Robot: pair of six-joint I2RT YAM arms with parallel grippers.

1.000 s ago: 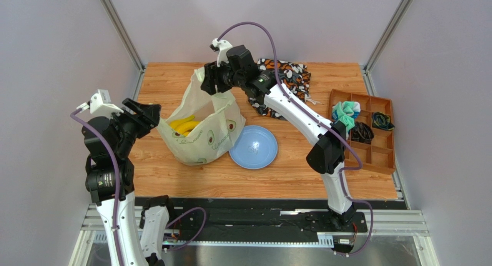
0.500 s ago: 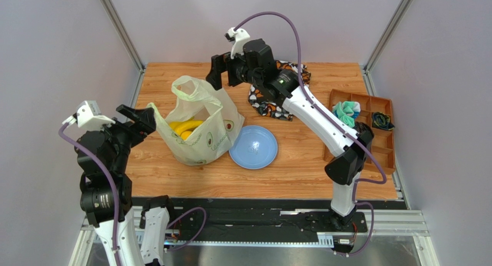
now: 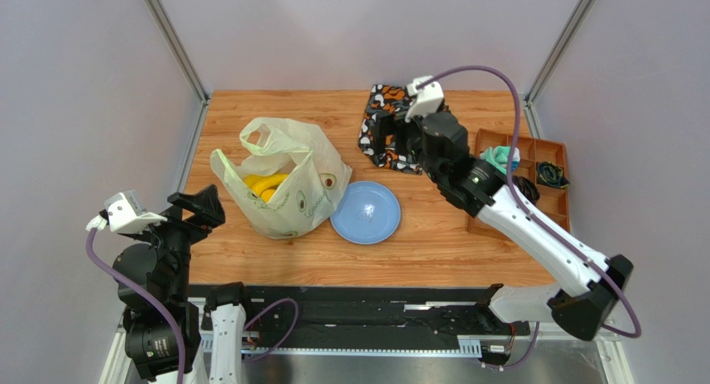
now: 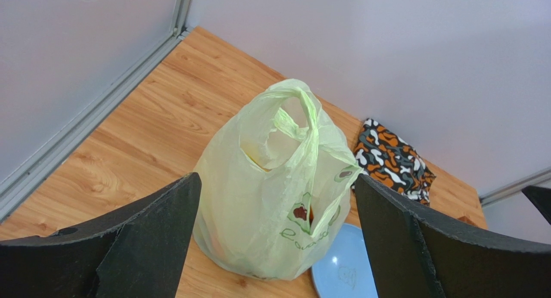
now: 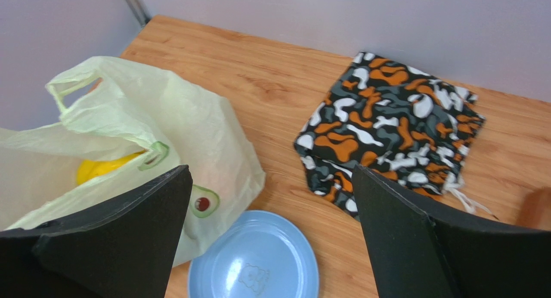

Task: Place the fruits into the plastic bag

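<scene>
Two hands released, empty: left hand (image 3: 204, 214), right hand (image 3: 385, 141); one plastic bag (image 3: 310, 192), bananas (image 3: 265, 184) inside; one plate (image 3: 367, 212).

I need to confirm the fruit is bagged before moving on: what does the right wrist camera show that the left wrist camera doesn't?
Only the right wrist: a look down into the open mouth of the plastic bag, with yellow bananas inside, and most of the blue plate. Only the left wrist: the bag's side, standing upright with a handle loop on top; its contents can't be made out. Both: the bag, the plate beside it, the patterned cloth behind, and no loose fruit outside the bag.
</scene>
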